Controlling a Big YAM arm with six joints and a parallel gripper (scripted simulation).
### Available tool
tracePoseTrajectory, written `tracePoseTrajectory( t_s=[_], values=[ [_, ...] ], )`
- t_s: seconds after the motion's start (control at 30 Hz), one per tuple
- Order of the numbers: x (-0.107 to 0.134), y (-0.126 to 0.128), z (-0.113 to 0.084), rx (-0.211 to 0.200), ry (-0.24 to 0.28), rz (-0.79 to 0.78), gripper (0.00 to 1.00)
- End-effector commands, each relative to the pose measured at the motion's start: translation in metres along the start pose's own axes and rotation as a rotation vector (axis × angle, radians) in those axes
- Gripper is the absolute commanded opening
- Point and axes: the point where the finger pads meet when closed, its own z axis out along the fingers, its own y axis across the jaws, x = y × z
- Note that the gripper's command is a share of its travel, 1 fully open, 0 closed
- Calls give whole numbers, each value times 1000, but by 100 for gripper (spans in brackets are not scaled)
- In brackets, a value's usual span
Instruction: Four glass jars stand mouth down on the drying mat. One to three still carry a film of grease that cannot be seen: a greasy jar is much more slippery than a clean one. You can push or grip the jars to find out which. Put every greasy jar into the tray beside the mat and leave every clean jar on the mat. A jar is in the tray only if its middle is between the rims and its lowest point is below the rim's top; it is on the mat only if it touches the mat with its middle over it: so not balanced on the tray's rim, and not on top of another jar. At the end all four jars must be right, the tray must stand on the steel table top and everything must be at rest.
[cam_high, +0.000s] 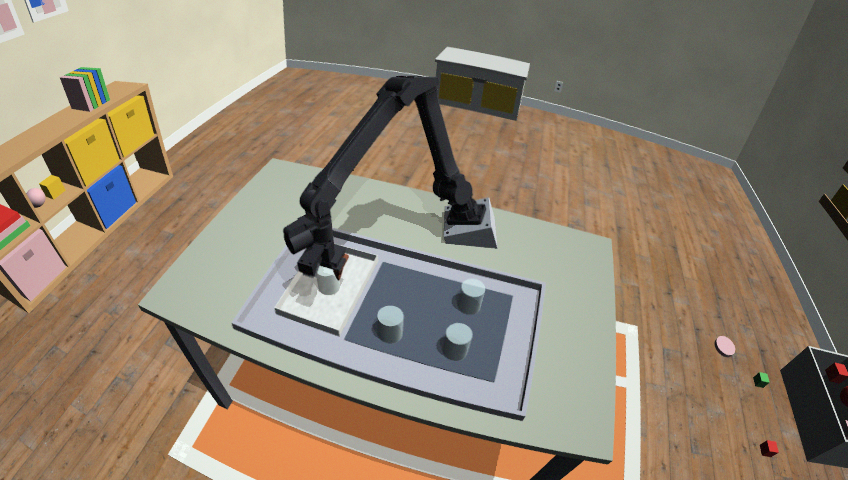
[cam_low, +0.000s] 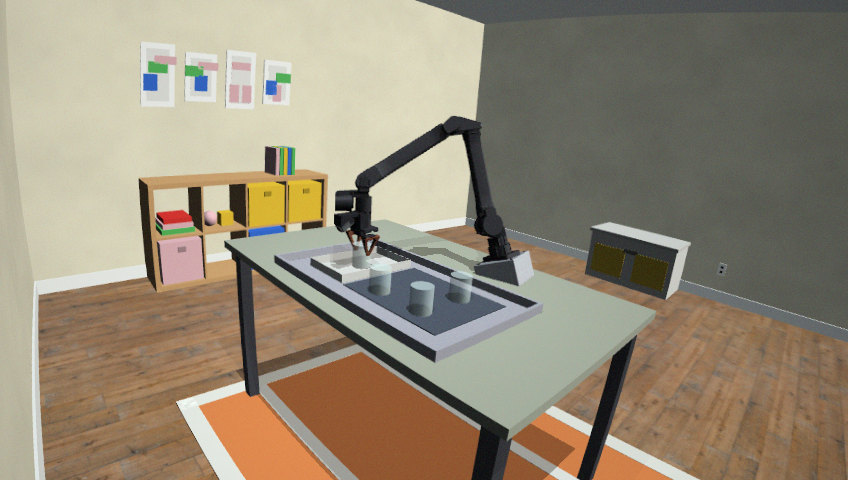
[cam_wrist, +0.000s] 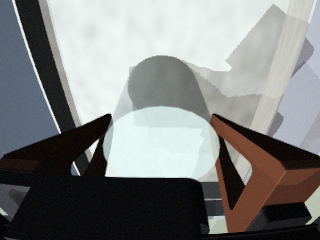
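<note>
One pale, see-through jar (cam_high: 328, 283) (cam_low: 359, 259) (cam_wrist: 160, 145) stands mouth down in the white tray (cam_high: 327, 310) (cam_low: 326, 270) (cam_wrist: 100, 40). My gripper (cam_high: 329, 274) (cam_low: 363, 252) (cam_wrist: 161, 120) is open around its upper part, with one finger close on either side. The wrist view does not clearly show any gap at the fingertips. On the dark mat (cam_high: 416, 286) (cam_low: 440, 324) (cam_wrist: 20, 90) stand three upright jars: one nearest the tray (cam_high: 390, 324) (cam_low: 379, 280), one at the front right (cam_high: 457, 342) (cam_low: 421, 299), and one at the back right (cam_high: 471, 296) (cam_low: 460, 287).
The grey steel top (cam_high: 380, 359) has a raised rim around the tray and mat. The tray's low wall stands close beside the mat. The arm's base (cam_high: 470, 234) (cam_low: 505, 270) is behind the steel top. The back-right jar is the nearest to it.
</note>
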Motion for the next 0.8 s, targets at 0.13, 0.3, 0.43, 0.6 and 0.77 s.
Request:
tracePoseTrajectory(
  t_s=[0.13,0.3,0.43,0.6,0.77],
  values=[
    [-3,-5,-1,7,-16,-3,100],
    [-3,-5,-1,7,-16,-3,100],
    [-3,-5,-5,7,-16,-3,100],
    [-3,-5,-24,7,-16,-3,100],
    [-2,-5,-44,7,-16,-3,100]
  ],
)
